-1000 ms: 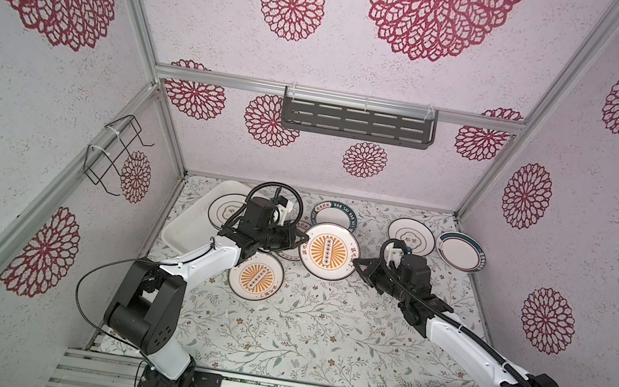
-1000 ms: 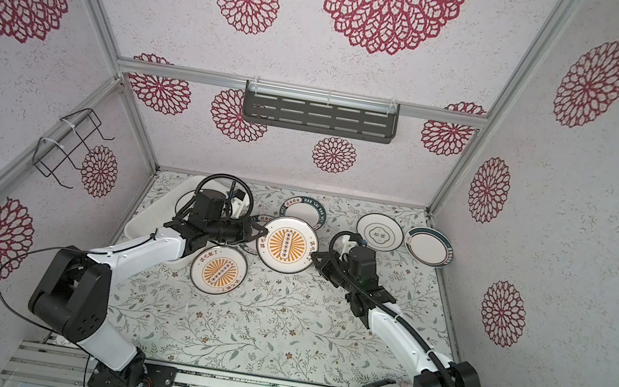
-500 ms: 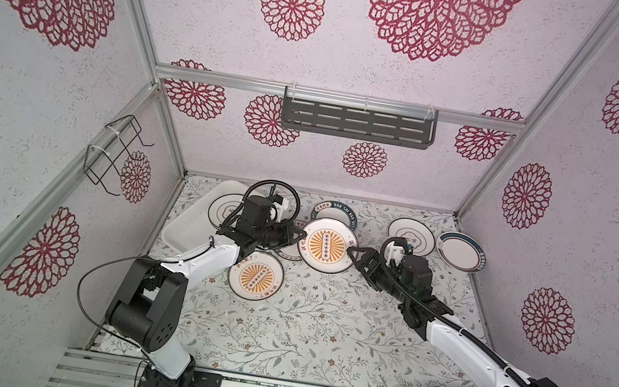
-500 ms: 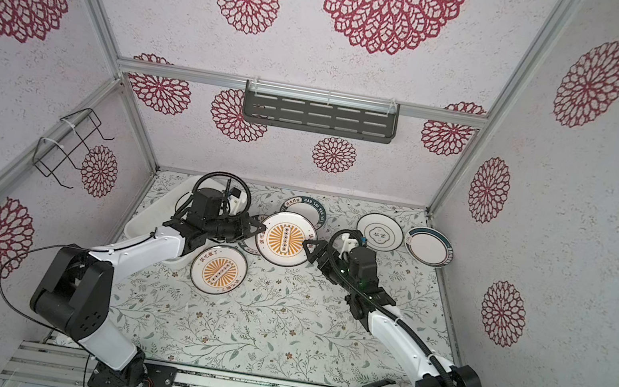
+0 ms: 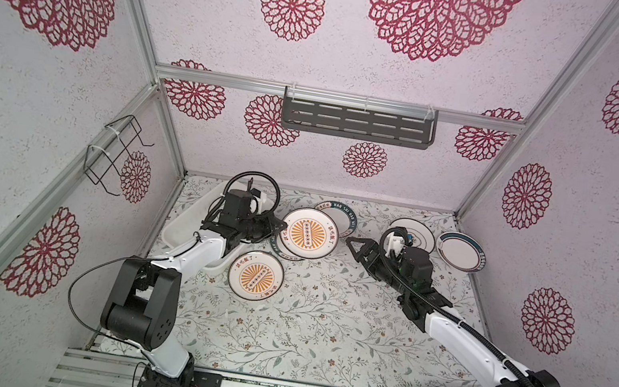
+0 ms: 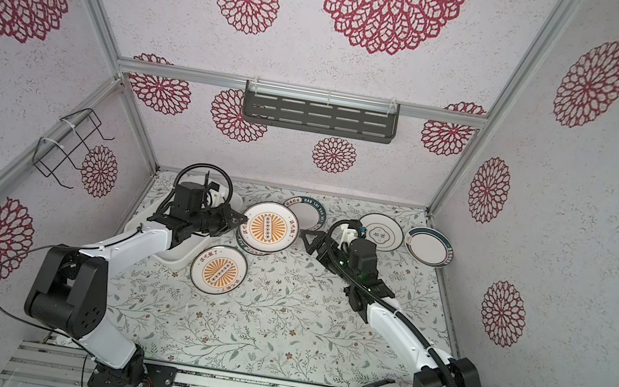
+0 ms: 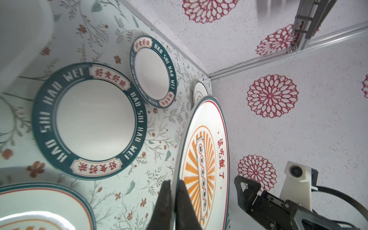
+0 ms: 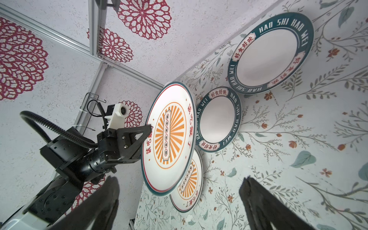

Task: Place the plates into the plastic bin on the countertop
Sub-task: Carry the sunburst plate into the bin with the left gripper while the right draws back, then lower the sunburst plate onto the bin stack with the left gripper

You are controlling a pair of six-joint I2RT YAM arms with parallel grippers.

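Note:
My left gripper is shut on the rim of an orange sunburst plate, held tilted above the countertop. In the left wrist view its fingertips pinch the plate's edge. My right gripper stands open and empty just right of that plate. The plastic bin lies at the left under my left arm, its inside mostly hidden. A second sunburst plate lies flat beside the bin.
Two teal lettered plates lie flat below and behind the held one. A thin-ringed plate and a teal-rimmed plate sit at the back right. A dark slotted shelf and a wire rack hang on the walls.
My right gripper has opened and let go of the sunburst plate. My left gripper, still shut on it, has carried it left and towards the back, away from the right gripper.

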